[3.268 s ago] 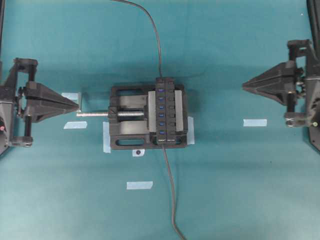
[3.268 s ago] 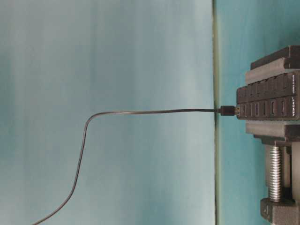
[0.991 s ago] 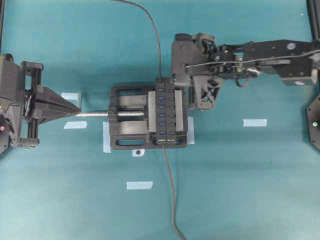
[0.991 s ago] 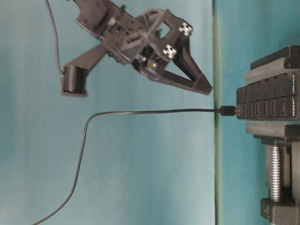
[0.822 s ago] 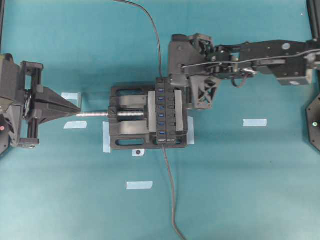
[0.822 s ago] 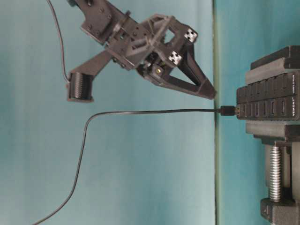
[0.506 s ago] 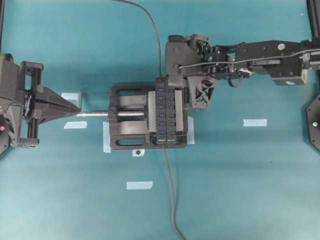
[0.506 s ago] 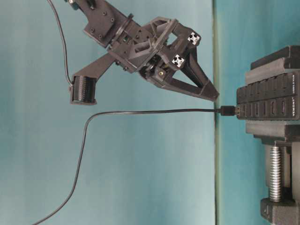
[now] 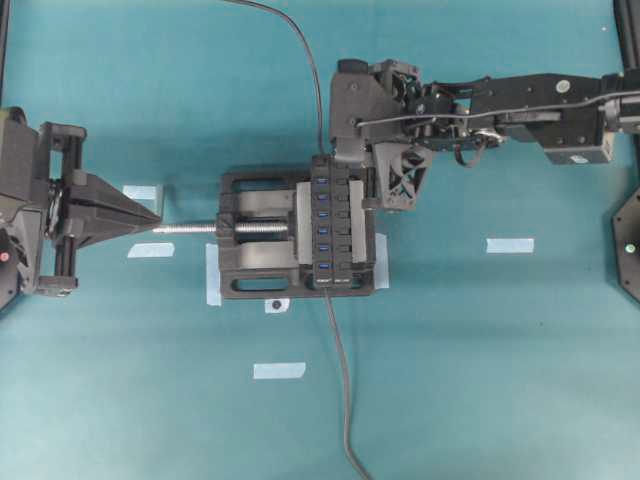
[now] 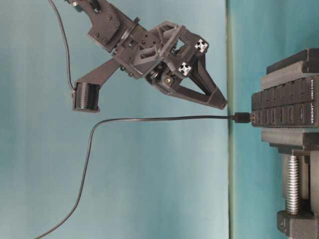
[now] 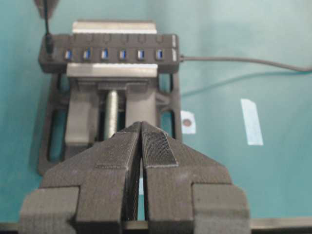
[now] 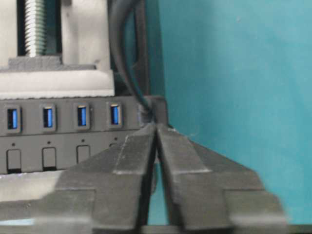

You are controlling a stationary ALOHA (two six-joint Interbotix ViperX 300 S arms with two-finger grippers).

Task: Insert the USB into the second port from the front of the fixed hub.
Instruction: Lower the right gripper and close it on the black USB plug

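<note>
Right wrist view: right tool (image 12: 156, 130) closed, empty, beside the USB (image 12: 152, 111) plugged in the fixed hub (image 12: 58, 134).

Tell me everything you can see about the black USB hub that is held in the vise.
The USB hub is a long, narrow black strip, plastic by its look, with a row of blue ports and small black buttons beside them. It lies level, clamped between the grey jaws of the black vise. A USB plug with a thin dark cable stands in its far end port; the other ports look empty. The hub's own cable leaves its near end. The right gripper hovers close to the plug.
</note>
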